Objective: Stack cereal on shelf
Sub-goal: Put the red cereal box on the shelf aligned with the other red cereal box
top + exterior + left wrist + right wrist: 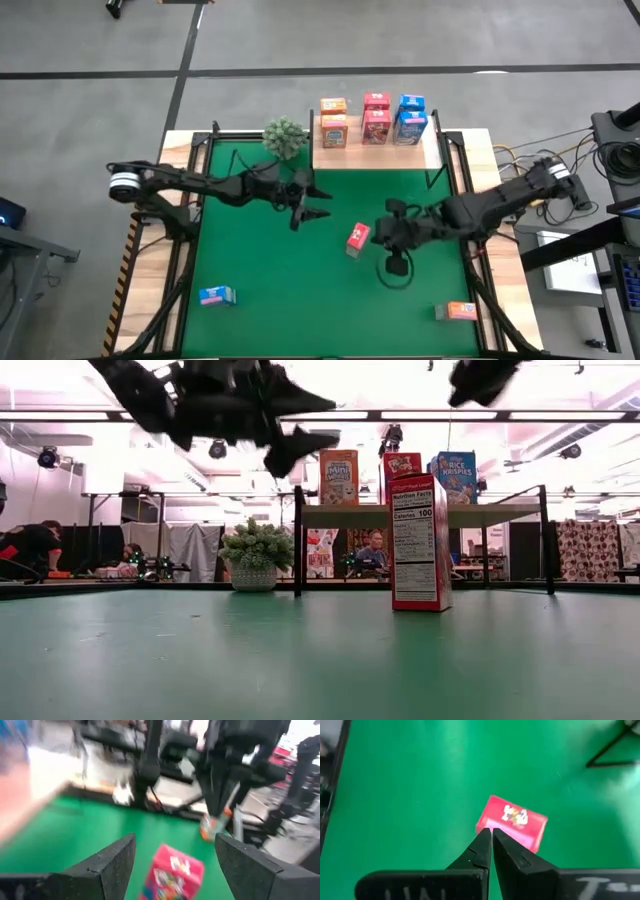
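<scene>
Cardboard, upright mid-table: red box (358, 238), probably light, stiff, easily tipped or crushed. Best pinched across the narrow sides, low down. Left gripper (312, 204) partly open and empty, just beside it; right gripper (490, 840) shut, hovering close. Shelf (376, 152) well apart, holding six.

My right gripper (491, 836) hangs over the green felt table surface (405, 795), its two dark fingers (475, 851) pressed together so that their tips meet in a point. Just past those tips lies a red cereal box (512, 820), top end toward me, set at a slant across the felt. My fingertips overlap the box's near edge; whether they touch it I cannot tell. Nothing sits between my fingers. Thin dark metal bars (612, 745) cross one far corner of the felt, and a dark strip (331, 795) borders it on the opposite side.
</scene>
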`<state>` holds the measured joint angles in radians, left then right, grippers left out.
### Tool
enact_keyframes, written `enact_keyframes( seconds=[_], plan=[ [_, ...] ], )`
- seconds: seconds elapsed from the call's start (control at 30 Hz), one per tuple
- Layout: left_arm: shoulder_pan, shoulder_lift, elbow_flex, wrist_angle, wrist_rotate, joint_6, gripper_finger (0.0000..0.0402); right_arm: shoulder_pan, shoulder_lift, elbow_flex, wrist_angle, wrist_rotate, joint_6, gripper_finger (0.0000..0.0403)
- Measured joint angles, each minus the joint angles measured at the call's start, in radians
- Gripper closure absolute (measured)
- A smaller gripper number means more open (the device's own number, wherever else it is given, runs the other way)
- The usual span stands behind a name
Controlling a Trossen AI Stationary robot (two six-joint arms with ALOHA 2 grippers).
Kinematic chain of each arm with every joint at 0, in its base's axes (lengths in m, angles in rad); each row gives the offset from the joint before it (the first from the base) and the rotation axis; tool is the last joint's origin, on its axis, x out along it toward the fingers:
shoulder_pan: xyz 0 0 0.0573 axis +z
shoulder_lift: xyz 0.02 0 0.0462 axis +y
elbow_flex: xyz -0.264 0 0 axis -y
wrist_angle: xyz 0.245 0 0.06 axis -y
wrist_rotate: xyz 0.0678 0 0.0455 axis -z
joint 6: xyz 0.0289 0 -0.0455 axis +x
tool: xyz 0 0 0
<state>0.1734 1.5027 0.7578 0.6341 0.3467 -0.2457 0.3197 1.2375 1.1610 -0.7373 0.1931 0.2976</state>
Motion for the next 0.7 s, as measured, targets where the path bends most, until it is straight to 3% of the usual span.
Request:
enact_keyframes(
  seconds=[0.17, 0.3, 0.47, 0.7],
  plan=[
    [0.000, -0.092, 0.000, -0.001, -0.098, 0.099, 0.0146, -0.133, 0.050, 0.152, -0.110, -0.169, -0.247, 0.0392],
    [0.004, -0.145, 0.000, 0.001, -0.115, 0.142, 0.0146, -0.201, 0.101, 0.253, -0.221, -0.199, -0.356, 0.0367],
    [0.005, -0.170, 0.000, -0.011, -0.140, 0.143, 0.0146, -0.235, 0.182, 0.333, -0.336, -0.199, -0.500, 0.0287],
    [0.005, -0.170, 0.000, -0.027, -0.140, 0.128, 0.0146, -0.233, 0.262, 0.362, -0.351, -0.195, -0.661, 0.0157]
  ],
)
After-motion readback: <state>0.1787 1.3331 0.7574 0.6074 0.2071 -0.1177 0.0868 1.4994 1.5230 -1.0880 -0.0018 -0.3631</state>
